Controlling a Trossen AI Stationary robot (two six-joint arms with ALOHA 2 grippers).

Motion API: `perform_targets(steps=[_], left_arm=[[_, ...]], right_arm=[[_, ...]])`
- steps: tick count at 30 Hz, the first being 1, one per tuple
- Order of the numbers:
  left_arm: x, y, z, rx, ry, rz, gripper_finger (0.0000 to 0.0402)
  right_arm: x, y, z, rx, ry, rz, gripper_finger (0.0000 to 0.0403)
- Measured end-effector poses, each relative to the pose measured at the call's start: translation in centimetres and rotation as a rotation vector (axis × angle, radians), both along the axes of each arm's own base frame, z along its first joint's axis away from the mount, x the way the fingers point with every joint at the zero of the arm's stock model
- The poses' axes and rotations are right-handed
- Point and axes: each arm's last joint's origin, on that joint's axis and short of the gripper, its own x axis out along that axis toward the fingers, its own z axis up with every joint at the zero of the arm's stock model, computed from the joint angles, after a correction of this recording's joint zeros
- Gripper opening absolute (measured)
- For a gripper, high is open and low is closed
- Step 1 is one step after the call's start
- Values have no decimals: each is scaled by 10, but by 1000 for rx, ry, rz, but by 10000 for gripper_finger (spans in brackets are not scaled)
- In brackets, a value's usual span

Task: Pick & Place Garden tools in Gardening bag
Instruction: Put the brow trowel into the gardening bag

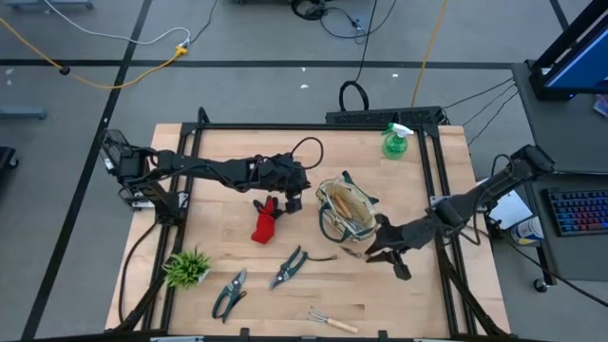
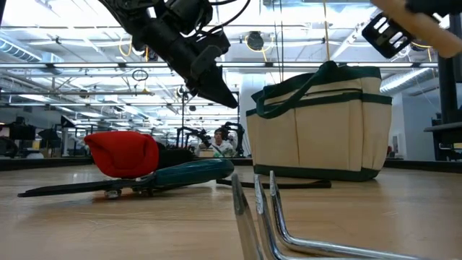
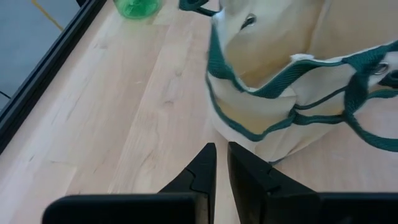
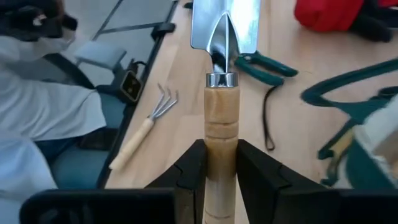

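- The right gripper (image 4: pixel 221 171) is clamped on the wooden handle of a trowel (image 4: pixel 222 37), over the table (image 1: pixel 418 294) just off the near-right side of the gardening bag (image 1: pixel 347 211), the blade pointing left.
- The left gripper (image 3: pixel 222 163) hangs with its fingers nearly together and nothing between them, over the middle of the table, between the red glove (image 1: pixel 266 224) and the bag.
- The bag stands upright right of centre, mouth open, handles flopped over its rim.
- The green spray bottle (image 1: pixel 395 141) stands at the far edge toward the right corner, with bare wood between it and the bag.
- Two pruning shears (image 1: pixel 288 267) and (image 1: pixel 229 294) lie toward the near edge, left of centre; a hand rake (image 1: pixel 330 320) lies right at the near edge.
- A spiky plant tuft (image 1: pixel 186 269) sits near the near-left corner.
- The far-left part of the table is bare except for the left arm stretched over it; the near-right corner is open too.
- A person's pale sleeve (image 4: pixel 43 93) shows beyond the near edge.
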Motion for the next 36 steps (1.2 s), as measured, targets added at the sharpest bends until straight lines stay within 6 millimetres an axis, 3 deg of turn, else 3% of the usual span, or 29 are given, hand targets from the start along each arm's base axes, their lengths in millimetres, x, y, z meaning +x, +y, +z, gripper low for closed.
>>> perform_targets(steps=[11, 22, 36], left_arm=[[4, -17, 3, 16, -33, -57, 47], [3, -26, 11, 122, -51, -35, 47], [9, -51, 26, 307, -174, -203, 47]], right_arm=[[13, -19, 6, 36, -67, -110, 65], [26, -62, 11, 88, -95, -336, 65], [31, -97, -1, 170, 28, -453, 64]])
